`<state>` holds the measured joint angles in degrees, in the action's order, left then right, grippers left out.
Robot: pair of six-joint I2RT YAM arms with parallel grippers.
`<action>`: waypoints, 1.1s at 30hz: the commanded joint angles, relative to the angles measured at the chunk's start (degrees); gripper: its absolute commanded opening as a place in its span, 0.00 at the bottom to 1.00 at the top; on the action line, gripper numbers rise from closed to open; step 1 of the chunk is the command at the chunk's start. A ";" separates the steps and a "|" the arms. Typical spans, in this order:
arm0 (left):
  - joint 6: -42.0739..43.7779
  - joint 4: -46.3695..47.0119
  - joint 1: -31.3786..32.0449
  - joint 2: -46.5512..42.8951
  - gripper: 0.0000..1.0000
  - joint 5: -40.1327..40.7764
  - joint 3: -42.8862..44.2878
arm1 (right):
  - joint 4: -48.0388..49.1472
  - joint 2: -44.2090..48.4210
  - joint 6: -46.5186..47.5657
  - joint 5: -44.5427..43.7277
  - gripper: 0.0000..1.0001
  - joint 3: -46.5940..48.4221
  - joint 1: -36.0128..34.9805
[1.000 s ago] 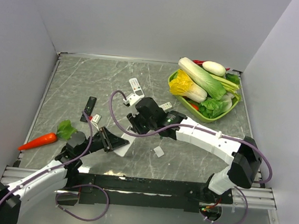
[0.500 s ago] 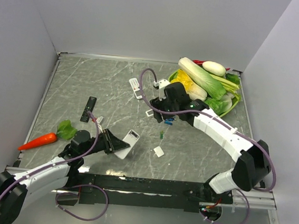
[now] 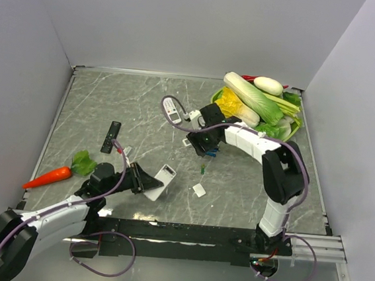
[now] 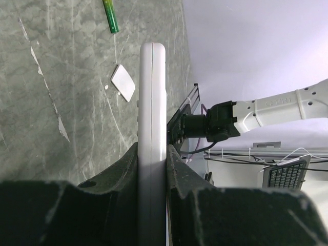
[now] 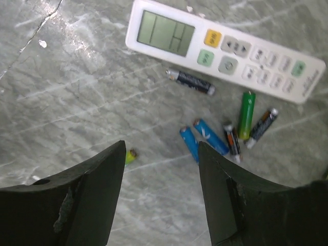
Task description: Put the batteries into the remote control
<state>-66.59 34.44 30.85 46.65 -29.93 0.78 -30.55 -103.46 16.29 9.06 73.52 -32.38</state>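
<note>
Six small batteries [image 5: 211, 137], blue, green and dark, lie loose on the grey marbled table [image 3: 111, 100], gathered just beside a second white remote [image 5: 220, 48] with a display. We see one more green battery [image 4: 110, 15] lying apart from them, nearer the arms. Above the cluster hangs the right gripper [image 5: 161, 154], its fingers [image 5: 87, 200] spread apart with nothing between them. The remote [image 4: 152, 102] that we take to be the one for loading is over on the left arm's side, clamped edge-on between the closed fingers of the left gripper [image 4: 152, 154], low over the near part of the table. Whether its battery bay faces up we cannot tell. A small white piece, likely the battery cover [image 3: 198, 190], rests on the table near both the held remote and the lone green battery. We judge the step in hand to be the pick of a first cell, since we can see no battery in the remote. The next move calls for a descent onto one cell lying clear of its neighbours, with the fingers closing across its thin body. It then needs a carry to the held remote, lined up along the bay. Further out lie a black remote [image 3: 111, 136], a carrot [image 3: 48, 177] and a basket of vegetables [image 3: 290, 134].
</note>
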 commanded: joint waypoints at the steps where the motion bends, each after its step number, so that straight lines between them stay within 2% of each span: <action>1: 1.46 6.52 0.26 1.59 0.02 -2.23 -1.13 | -1.35 -4.64 8.74 2.28 0.65 5.84 -0.14; 12: 2.16 6.61 0.17 3.88 0.02 -2.50 0.28 | -0.30 -10.53 10.86 0.52 0.65 9.45 -0.23; 26: 2.34 6.17 0.17 5.73 0.02 -3.03 0.98 | 0.49 -13.00 12.36 -1.85 0.64 12.53 -0.31; 33: 2.16 7.05 0.17 6.43 0.02 -3.47 0.98 | -1.62 -14.49 12.62 0.17 0.63 13.94 -0.23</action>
<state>-65.54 37.19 30.83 52.77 -31.86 0.97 -31.27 -115.94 27.57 8.05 84.49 -32.42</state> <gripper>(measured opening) 0.249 0.639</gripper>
